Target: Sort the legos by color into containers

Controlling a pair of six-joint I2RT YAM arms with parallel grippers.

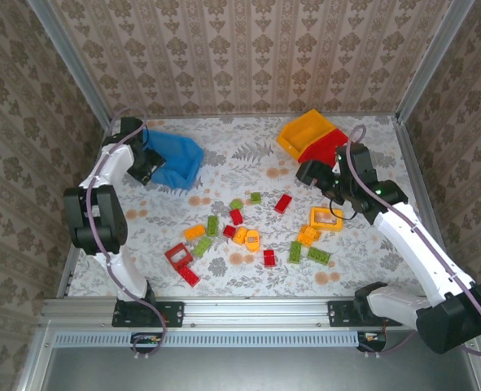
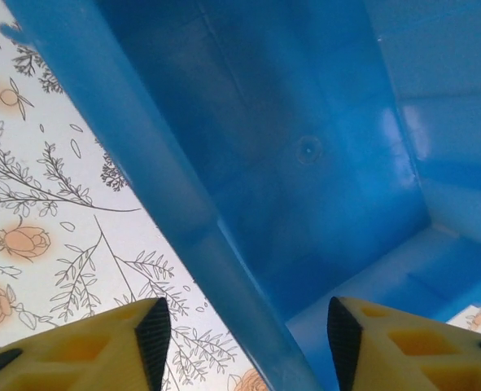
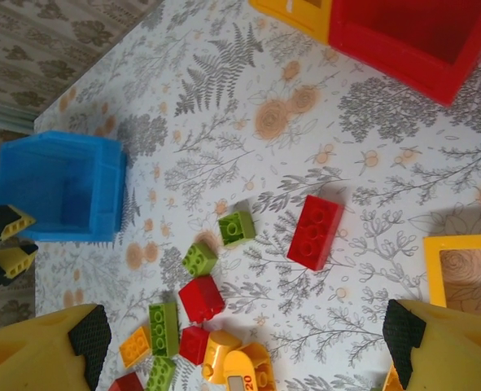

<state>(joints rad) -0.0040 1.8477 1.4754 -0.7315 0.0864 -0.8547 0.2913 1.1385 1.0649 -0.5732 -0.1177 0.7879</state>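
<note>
The right fingers (image 3: pixel 448 346) stand wide apart and empty above the table (image 3: pixel 248 90). A loose red brick (image 3: pixel 314 232) lies ahead of them at 12 o'clock, and the red bin (image 3: pixel 386 53) sits beyond at 1 o'clock. The step looks like taking the red bin's edge. Move ahead to it and close across its narrow width. The left fingers (image 2: pixel 102 350) gape empty astride the blue bin (image 2: pixel 159 187) wall. The other bricks (image 1: pixel 240 236) lie mid-table.
</note>
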